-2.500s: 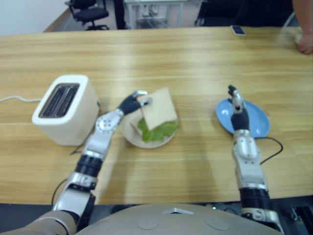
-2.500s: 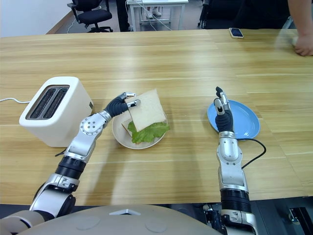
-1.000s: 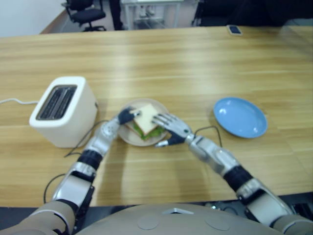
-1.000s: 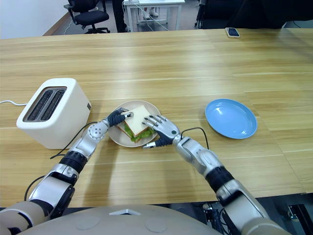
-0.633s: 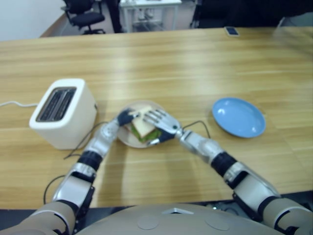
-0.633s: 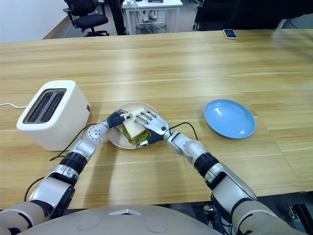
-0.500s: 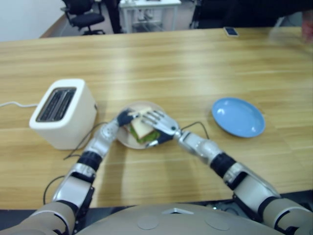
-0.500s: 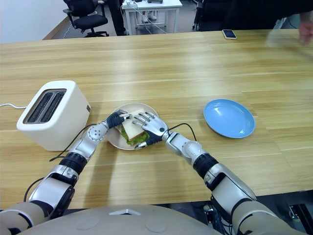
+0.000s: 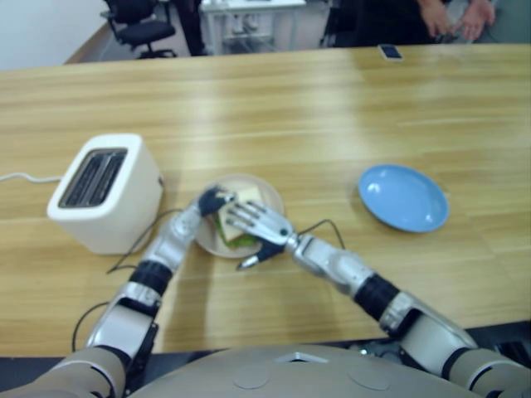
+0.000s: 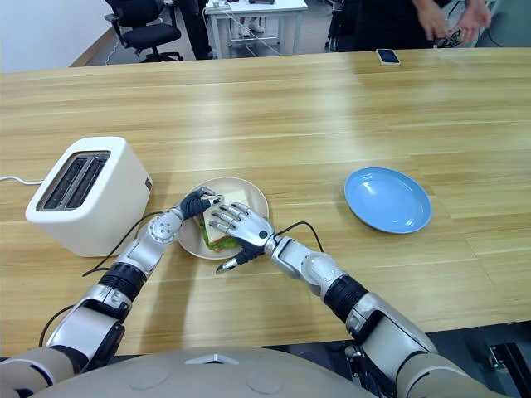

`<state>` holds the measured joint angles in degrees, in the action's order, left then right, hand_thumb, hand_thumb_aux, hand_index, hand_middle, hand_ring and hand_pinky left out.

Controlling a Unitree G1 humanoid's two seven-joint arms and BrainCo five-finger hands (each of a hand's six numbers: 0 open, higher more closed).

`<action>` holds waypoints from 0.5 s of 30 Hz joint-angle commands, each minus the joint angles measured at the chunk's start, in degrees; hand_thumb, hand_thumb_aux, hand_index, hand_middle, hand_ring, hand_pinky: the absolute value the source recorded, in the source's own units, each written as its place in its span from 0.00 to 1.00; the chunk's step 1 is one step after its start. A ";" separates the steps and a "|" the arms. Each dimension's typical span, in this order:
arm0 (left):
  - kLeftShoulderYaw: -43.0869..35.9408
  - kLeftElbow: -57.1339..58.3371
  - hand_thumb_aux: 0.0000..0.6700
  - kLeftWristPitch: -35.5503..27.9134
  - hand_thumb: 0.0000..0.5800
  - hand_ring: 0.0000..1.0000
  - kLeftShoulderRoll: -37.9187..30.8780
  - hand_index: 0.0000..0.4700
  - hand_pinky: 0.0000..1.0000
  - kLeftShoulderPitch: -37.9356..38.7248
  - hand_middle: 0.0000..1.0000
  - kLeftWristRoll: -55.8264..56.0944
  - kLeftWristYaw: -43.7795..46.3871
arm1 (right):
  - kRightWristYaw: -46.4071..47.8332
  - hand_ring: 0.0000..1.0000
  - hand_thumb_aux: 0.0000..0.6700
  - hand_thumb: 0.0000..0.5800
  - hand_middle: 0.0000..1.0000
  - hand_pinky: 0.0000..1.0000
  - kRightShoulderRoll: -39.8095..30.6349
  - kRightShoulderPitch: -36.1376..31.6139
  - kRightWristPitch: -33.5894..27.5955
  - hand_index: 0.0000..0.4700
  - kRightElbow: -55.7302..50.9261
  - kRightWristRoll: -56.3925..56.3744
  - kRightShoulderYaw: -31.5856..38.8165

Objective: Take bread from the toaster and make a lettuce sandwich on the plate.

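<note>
Right eye view, left to right. White two-slot toaster (image 10: 79, 195) sits at the table's left, slots bare, thin white cord (image 10: 10, 178) running off its left side. Left arm comes up from the lower left edge, forearm angled up-right past the toaster's front. Left hand (image 10: 196, 203) is at the left rim of the round beige plate (image 10: 257, 196), dark fingers curled and pinching the left corner of the white bread slice (image 10: 235, 197). That slice lies flat on top of green lettuce (image 10: 207, 235) on the plate, just right of the toaster. Right hand (image 10: 239, 228) is palm down over the sandwich's near half, fingers spread wide and lying on the bread, holding nothing. Right arm stretches in from the lower right corner, forearm low over the light wooden table (image 10: 332, 124), pointing up-left. Thin black cable (image 10: 299, 225) loops beside the right wrist. Round blue plate (image 10: 388, 200) sits well apart to the right. Dark phone (image 10: 385, 56) lies at the far edge.
</note>
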<state>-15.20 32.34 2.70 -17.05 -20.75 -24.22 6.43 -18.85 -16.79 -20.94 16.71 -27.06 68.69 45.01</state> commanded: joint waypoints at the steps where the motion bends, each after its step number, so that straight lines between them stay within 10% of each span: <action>1: 1.79 -12.95 0.00 -0.39 0.00 0.00 -1.81 0.00 0.00 0.68 0.00 -4.72 -6.93 | 5.70 0.00 0.00 0.00 0.00 0.00 1.19 1.97 2.12 0.00 -8.12 1.40 6.72; 15: 11.53 -40.28 0.00 2.21 0.00 0.00 -5.07 0.00 0.00 7.85 0.00 -17.29 -26.44 | 6.76 0.00 0.00 0.00 0.00 0.00 1.81 1.50 1.81 0.00 -8.61 -0.49 6.69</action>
<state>-4.80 -6.18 5.47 -21.69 -13.56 -41.85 -21.11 -17.82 -12.52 -22.54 18.05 -30.74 67.34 47.61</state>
